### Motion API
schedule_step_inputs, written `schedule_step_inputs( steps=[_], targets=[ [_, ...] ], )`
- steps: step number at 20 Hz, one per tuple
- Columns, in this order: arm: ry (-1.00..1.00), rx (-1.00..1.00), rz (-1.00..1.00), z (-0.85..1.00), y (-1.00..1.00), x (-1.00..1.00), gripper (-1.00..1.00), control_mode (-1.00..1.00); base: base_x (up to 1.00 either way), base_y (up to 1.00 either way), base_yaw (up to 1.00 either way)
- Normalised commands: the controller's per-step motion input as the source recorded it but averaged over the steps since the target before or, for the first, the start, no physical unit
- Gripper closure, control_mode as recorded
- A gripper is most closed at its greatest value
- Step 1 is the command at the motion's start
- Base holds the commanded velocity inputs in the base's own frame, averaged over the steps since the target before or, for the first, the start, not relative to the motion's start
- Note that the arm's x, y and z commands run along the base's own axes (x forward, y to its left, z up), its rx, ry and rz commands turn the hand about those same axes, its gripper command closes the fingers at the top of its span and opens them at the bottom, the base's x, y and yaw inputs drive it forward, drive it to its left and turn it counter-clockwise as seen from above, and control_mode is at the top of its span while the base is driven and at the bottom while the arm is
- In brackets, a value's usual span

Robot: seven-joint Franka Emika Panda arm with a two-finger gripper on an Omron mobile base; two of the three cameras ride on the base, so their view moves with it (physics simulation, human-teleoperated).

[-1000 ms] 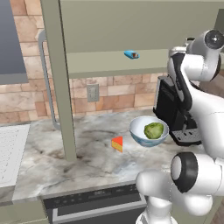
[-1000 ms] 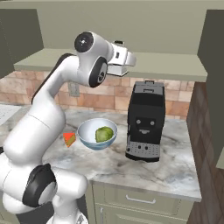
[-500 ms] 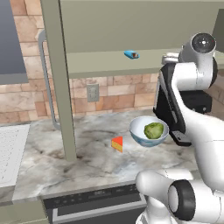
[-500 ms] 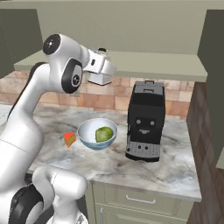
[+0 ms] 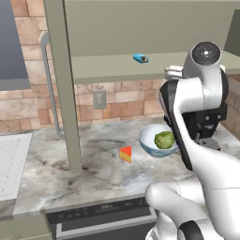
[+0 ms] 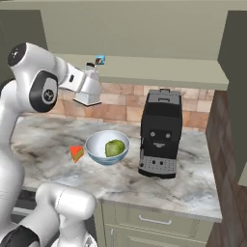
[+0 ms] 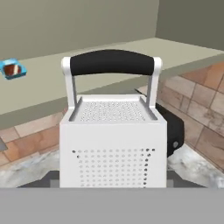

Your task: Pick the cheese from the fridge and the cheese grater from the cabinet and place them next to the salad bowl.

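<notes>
While the arm hangs in front of the cabinet [image 6: 144, 72] shelf, the gripper [image 6: 81, 89] is clamped on the cheese grater [image 6: 89, 89], held in the air above the counter [image 6: 144, 178]. Grater's dark handle points away from the hand. Cheese [image 6: 76, 153] lies just beside the salad bowl [image 6: 107, 148]. Small blue object [image 5: 140, 58] on shelf. No legible writing.

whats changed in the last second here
The arm has swung left in the right base view, carrying the cheese grater out from the cabinet shelf, over the counter above the salad bowl. The gripper stays closed on the grater. The cheese, bowl, coffee machine and small blue object haven't moved.
</notes>
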Motion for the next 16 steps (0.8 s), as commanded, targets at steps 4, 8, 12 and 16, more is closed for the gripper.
schedule_step_inputs(
  steps=[4, 8, 12, 16],
  targets=[
    [0.03, 0.04, 0.00, -0.17, 0.38, -0.48, 1.00, -1.00, 0.00, 0.00, 0.00],
    [0.00, 0.01, 0.00, -0.36, 0.47, -0.42, 1.00, -1.00, 0.00, 0.00, 0.00],
    [-0.01, 0.00, 0.00, -0.40, 0.42, -0.36, 1.00, -1.00, 0.00, 0.00, 0.00],
    [0.00, 0.00, 0.00, -0.46, 0.38, -0.29, 1.00, -1.00, 0.00, 0.00, 0.00]
  ],
)
